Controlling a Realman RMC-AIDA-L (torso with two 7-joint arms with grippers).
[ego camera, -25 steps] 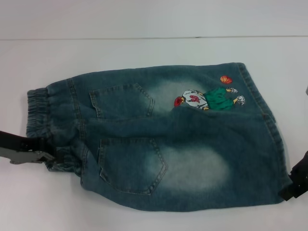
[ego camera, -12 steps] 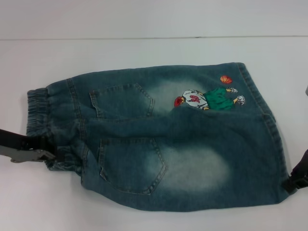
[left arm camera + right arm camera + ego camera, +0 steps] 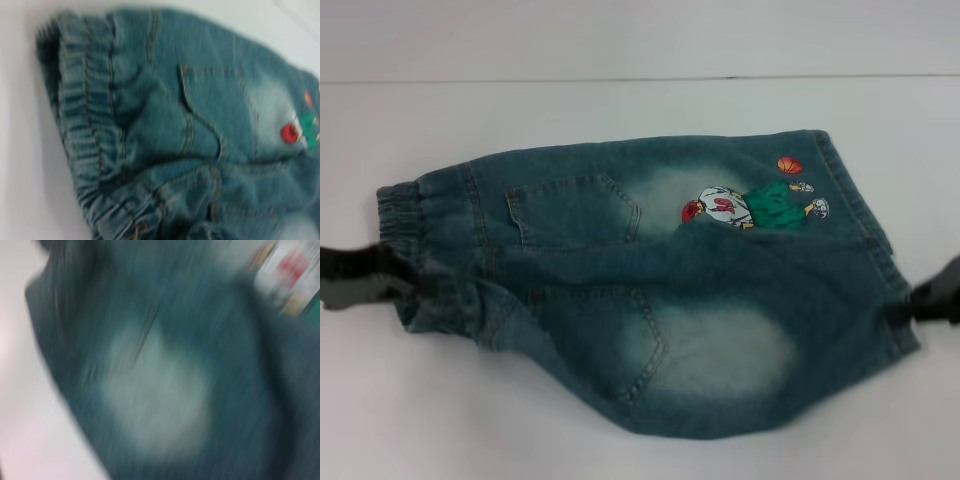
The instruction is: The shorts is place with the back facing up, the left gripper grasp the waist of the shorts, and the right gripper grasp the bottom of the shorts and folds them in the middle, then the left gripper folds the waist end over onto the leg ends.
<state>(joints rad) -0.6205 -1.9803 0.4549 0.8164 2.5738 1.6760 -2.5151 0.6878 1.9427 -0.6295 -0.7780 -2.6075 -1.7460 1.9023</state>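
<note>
The denim shorts [image 3: 720, 290] lie back up on the white table, waist [image 3: 405, 215] to the left and leg ends [image 3: 850, 200] to the right. The cartoon embroidery [image 3: 750, 205] sits near the far leg hem. At the near corner of the waist, my left gripper [image 3: 405, 280] is shut on the gathered band, which shows at the left of the left wrist view [image 3: 80, 125]. My right gripper [image 3: 918, 302] holds the near leg hem at the right edge. The near side of the shorts is raised and drawn inward between them. The right wrist view holds blurred denim [image 3: 160, 390], part of the embroidery and some white table.
The white table [image 3: 620, 110] stretches behind and in front of the shorts. A thin seam line crosses it at the back [image 3: 640, 78]. Nothing else stands on it.
Both grippers have risen and moved away from me with the near edge of the shorts. The near pocket side has lifted and bunched toward the middle; the far side has stayed flat.
</note>
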